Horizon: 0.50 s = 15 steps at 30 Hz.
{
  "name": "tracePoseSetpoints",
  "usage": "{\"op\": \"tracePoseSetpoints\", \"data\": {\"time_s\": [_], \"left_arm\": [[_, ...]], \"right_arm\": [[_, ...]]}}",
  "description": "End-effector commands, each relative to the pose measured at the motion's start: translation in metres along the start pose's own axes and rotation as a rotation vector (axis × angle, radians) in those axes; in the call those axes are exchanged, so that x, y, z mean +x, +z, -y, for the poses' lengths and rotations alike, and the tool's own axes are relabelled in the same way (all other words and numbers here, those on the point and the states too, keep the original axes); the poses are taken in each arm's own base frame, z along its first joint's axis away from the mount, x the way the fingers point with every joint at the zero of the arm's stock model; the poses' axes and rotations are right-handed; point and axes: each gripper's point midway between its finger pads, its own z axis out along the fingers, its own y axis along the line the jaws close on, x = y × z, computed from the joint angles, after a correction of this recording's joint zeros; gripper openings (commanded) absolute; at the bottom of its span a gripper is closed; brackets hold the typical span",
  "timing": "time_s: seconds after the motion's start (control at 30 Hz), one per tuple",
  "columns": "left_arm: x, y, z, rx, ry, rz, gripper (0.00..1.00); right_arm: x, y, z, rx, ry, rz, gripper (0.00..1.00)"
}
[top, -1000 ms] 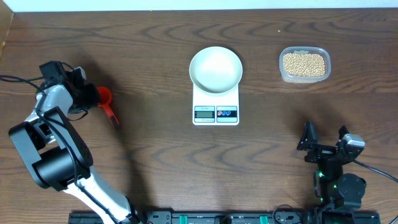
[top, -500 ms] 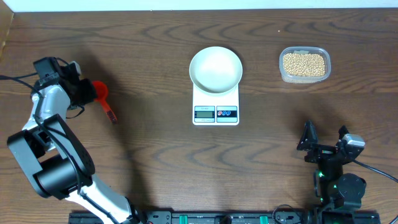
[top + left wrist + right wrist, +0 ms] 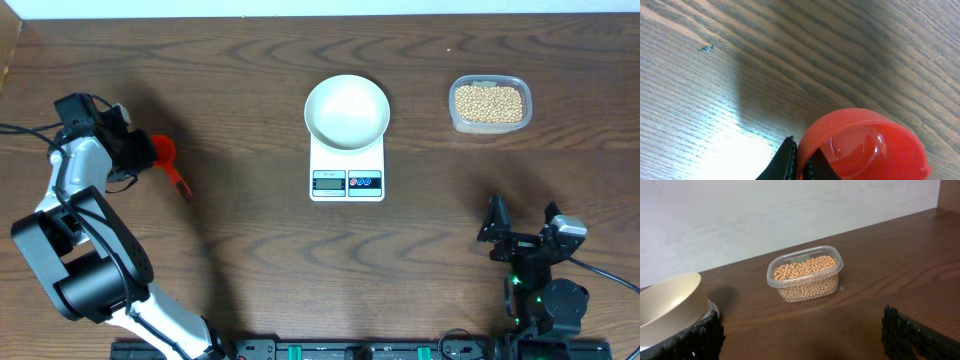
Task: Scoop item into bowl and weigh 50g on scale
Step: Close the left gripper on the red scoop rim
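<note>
Wood table (image 3: 250,250): left end effector (image 3: 138,152) clamped on red scoop (image 3: 165,152), risen slightly since a second ago.
Beans (image 3: 489,103) sit in tub (image 3: 489,126) far right, bowl (image 3: 346,110) empty on scale (image 3: 346,182); right end effector (image 3: 522,225) wide, idle. No scooping yet.

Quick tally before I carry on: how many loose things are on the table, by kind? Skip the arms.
red scoop: 1
white bowl: 1
scale: 1
clear tub: 1, filled with beans, too many to count
Total: 4 things, taking the beans as the tub's contents
</note>
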Motion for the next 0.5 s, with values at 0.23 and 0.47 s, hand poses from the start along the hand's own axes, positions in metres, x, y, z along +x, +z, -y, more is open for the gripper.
{"op": "tracePoseSetpoints", "data": {"time_s": [0.23,0.47], "left_arm": [[0.0008,-0.0082,0.0048,0.021,-0.101,-0.003,0.07],[0.0023,-0.0082,0.0054,0.024,-0.156,-0.010,0.07]], "right_arm": [[0.0010,-0.0001,-0.0002,0.000,0.009,-0.002,0.99],[0.0010,-0.0001,-0.0002,0.000,0.009,-0.002,0.99]]}}
